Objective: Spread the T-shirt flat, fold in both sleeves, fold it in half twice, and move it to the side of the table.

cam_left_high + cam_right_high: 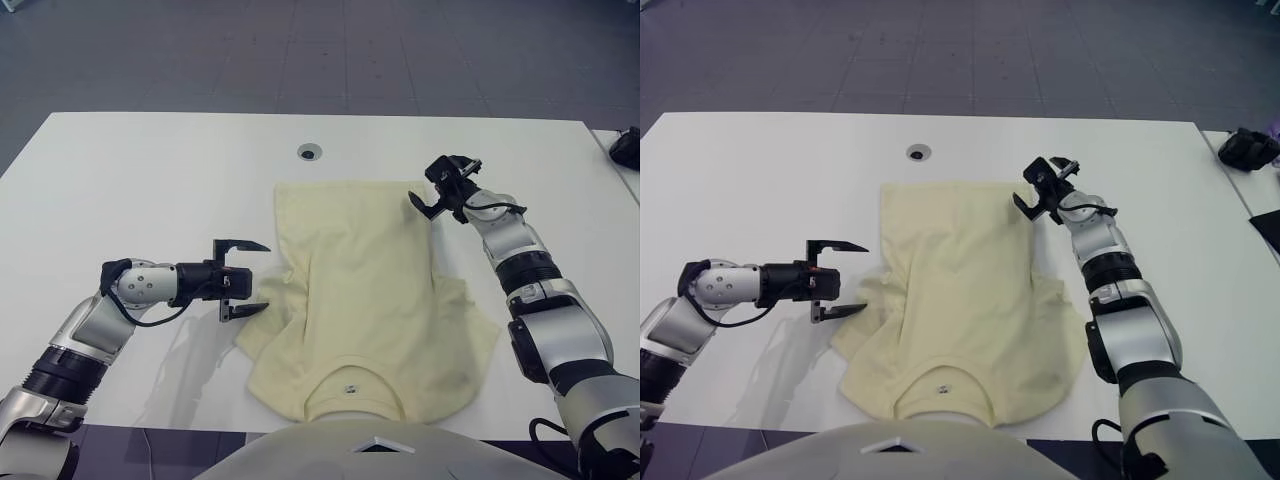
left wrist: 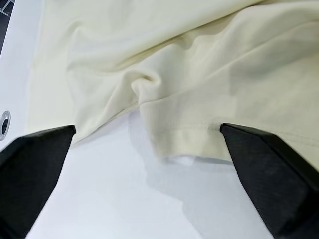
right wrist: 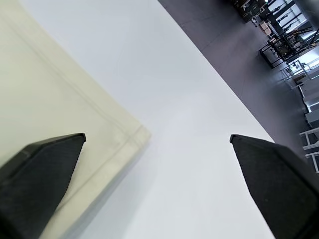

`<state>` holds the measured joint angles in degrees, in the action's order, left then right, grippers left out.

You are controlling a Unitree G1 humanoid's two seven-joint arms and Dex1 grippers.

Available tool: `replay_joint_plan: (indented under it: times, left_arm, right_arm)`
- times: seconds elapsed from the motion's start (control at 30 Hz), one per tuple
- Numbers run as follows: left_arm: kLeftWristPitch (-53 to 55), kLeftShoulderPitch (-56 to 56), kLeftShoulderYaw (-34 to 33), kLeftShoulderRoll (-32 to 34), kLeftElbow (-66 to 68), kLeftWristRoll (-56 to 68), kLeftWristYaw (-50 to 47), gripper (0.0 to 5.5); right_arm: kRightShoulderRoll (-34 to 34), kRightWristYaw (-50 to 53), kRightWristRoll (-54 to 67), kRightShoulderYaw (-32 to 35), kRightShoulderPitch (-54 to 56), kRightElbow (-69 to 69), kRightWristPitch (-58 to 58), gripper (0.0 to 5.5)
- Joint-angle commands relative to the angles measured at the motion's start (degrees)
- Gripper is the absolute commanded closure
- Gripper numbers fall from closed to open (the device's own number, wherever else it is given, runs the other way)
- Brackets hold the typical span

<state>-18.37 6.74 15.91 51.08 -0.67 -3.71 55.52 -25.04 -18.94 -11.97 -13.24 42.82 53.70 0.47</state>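
Observation:
A pale yellow T-shirt (image 1: 365,290) lies on the white table (image 1: 150,180), collar toward the near edge, hem toward the far side. Its left sleeve (image 1: 265,325) is bunched and creased; the right sleeve (image 1: 470,320) lies spread. My left gripper (image 1: 245,278) stands open just left of the bunched sleeve, with the sleeve hem (image 2: 192,137) between its fingers' line in the wrist view. My right gripper (image 1: 440,190) is open at the shirt's far right hem corner (image 3: 137,134), holding nothing.
A round grommet hole (image 1: 310,152) sits in the table beyond the shirt. A dark object (image 1: 1245,148) rests on a neighbouring surface at far right. Bare table stretches left and far of the shirt.

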Motion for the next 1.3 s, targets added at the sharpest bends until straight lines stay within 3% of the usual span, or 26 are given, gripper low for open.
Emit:
replay_joint_plan:
  times: [0.03, 0.27, 0.57, 0.8, 0.9, 1.1, 1.2, 1.3]
  left_arm:
    - [-1.02, 0.13, 0.95, 1.81, 3.97, -5.66, 0.21, 0.10]
    - [-3.04, 3.31, 0.16, 2.62, 8.95, -7.23, -0.04, 0.10]
    - [-3.82, 8.81, 0.89, -0.45, 13.26, -9.74, -2.48, 0.10]
    - [-0.90, 5.72, -2.03, 0.64, 5.62, -5.25, -0.67, 0.10]
    - [2.28, 4.57, -4.92, 1.36, 1.31, -3.05, -0.70, 0.10]
    - [9.49, 5.12, -7.64, -0.94, -7.26, -1.27, -1.95, 0.10]
    - [11.34, 10.04, -6.38, -5.81, -5.55, -2.90, -5.55, 0.10]
    - [10.56, 15.96, -4.82, -11.61, -0.01, -4.92, -10.26, 0.10]
  right_arm:
    - [1.67, 3.04, -3.21, -1.40, 2.73, 7.30, -1.61, 0.11]
    - [1.57, 9.18, -6.73, -1.57, 7.64, 17.58, -4.28, 0.11]
    - [1.70, 12.67, -7.01, 0.63, 10.24, 20.79, -9.59, 0.11]
    - [-1.91, 10.13, -0.76, 7.81, 12.17, 15.08, -18.51, 0.11]
    - [-5.28, 3.73, 4.30, 11.65, 5.88, 2.44, -15.54, 0.11]
    - [-10.82, -6.58, 18.93, 20.57, -30.49, -57.95, 16.21, 0.11]
    - [-11.91, -7.98, 22.10, 22.06, -40.86, -74.48, 23.64, 0.11]
    - [-13.84, -10.96, 23.73, 22.15, -45.83, -82.56, 24.69, 0.11]
